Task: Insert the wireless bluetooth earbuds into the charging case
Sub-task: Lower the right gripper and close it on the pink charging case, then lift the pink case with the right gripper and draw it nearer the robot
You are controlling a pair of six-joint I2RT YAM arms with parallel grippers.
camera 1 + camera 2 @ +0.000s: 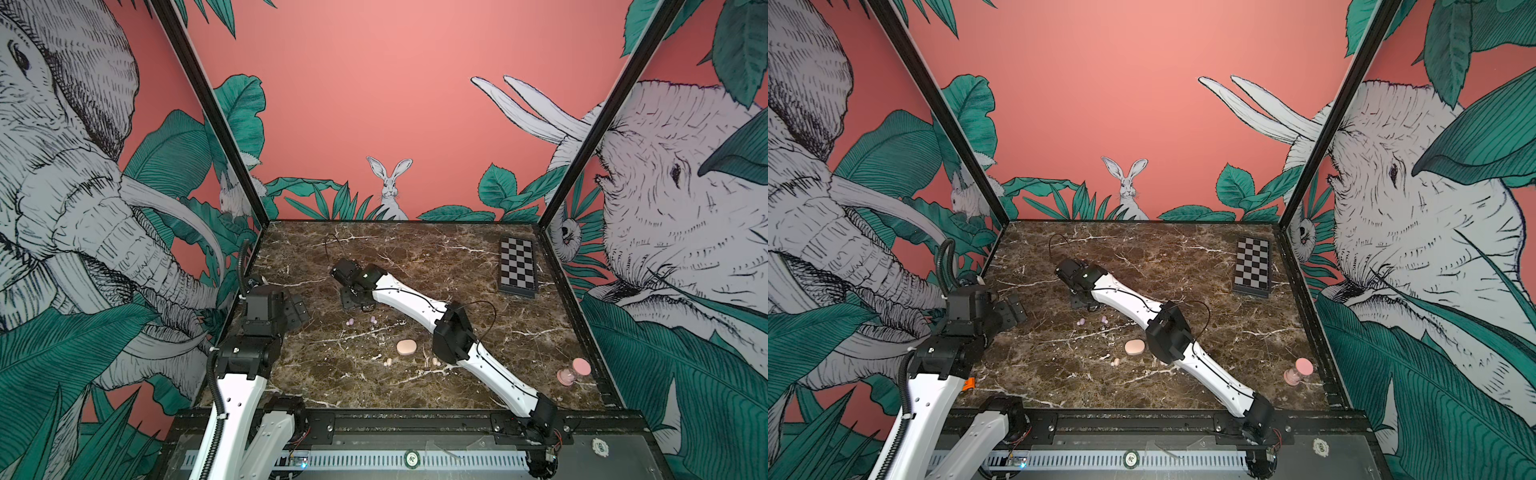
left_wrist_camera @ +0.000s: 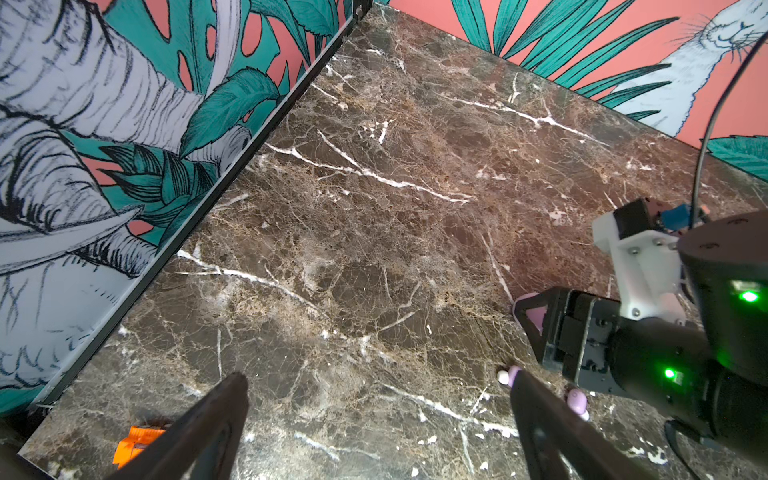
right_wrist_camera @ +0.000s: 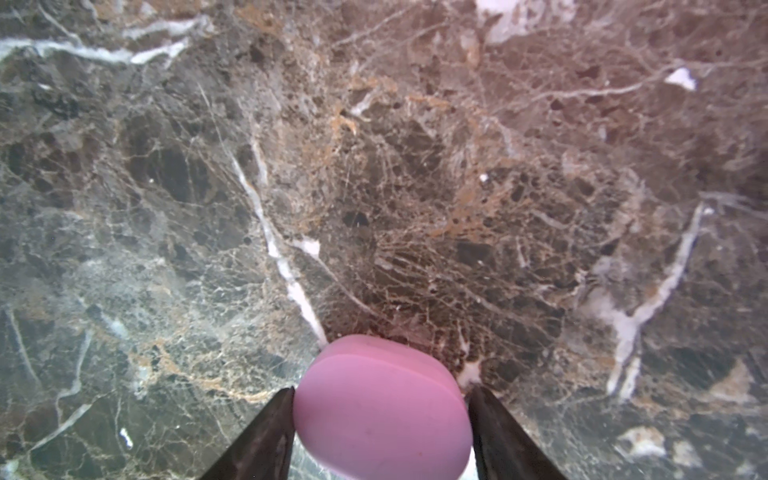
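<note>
Slotted cable duct (image 1: 353,460) fronts a brown marble counter (image 1: 415,257) walled by jungle murals. Right claw (image 3: 382,399) pinches the lilac case (image 3: 382,411); left claw (image 2: 378,415) is spread. Earbuds (image 1: 350,322) lie loose mid-counter.

The far marble (image 1: 415,257) lies open, while the right arm (image 1: 409,301) apparently bars the diagonal toward the peach buds (image 1: 435,361).

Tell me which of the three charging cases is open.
The pink case at the far right: its lid stands raised. The peach case at centre lies closed, and the lilac-pink case in the right gripper shows a closed seam.
</note>
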